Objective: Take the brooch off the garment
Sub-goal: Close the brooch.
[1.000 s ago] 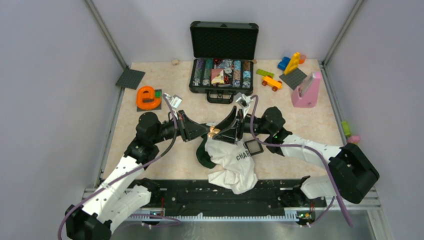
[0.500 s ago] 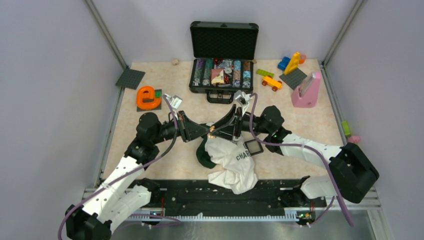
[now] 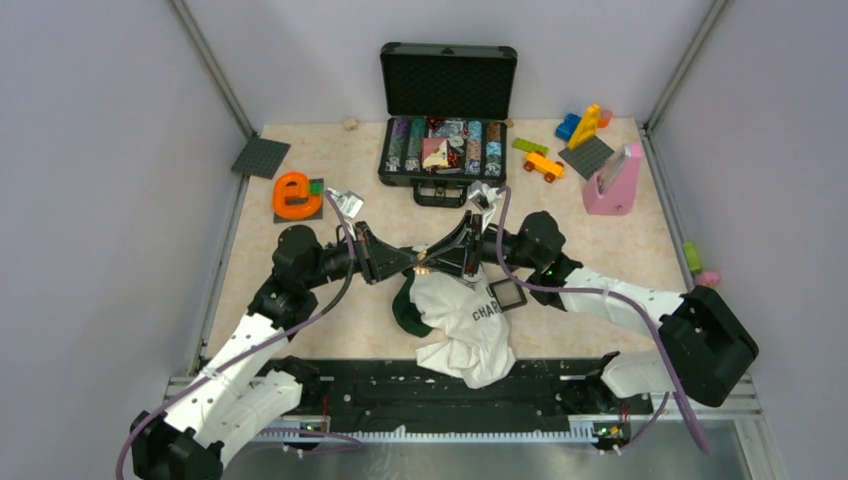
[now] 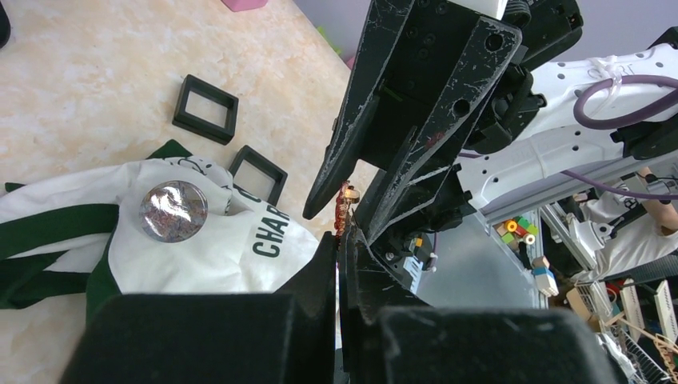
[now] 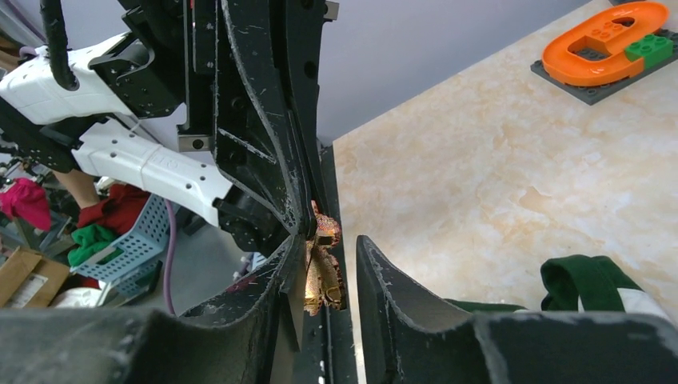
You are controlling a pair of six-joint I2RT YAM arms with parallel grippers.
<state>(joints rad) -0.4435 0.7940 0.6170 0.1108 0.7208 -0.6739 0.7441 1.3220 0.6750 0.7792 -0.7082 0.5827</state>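
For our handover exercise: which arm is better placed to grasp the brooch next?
Probably the right: the right gripper has open jaws straddling the brooch, while the left gripper is shut on its end.

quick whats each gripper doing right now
Left gripper: shut, pinching the small orange-gold brooch at its tips.
Right gripper: open, jaws either side of the brooch, not clamped yet.

Beige table, white garment, open case, toy blocks

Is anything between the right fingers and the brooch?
Nothing visible does. The brooch sits in the gap between the right fingers, pinched at one end by the shut left fingers.
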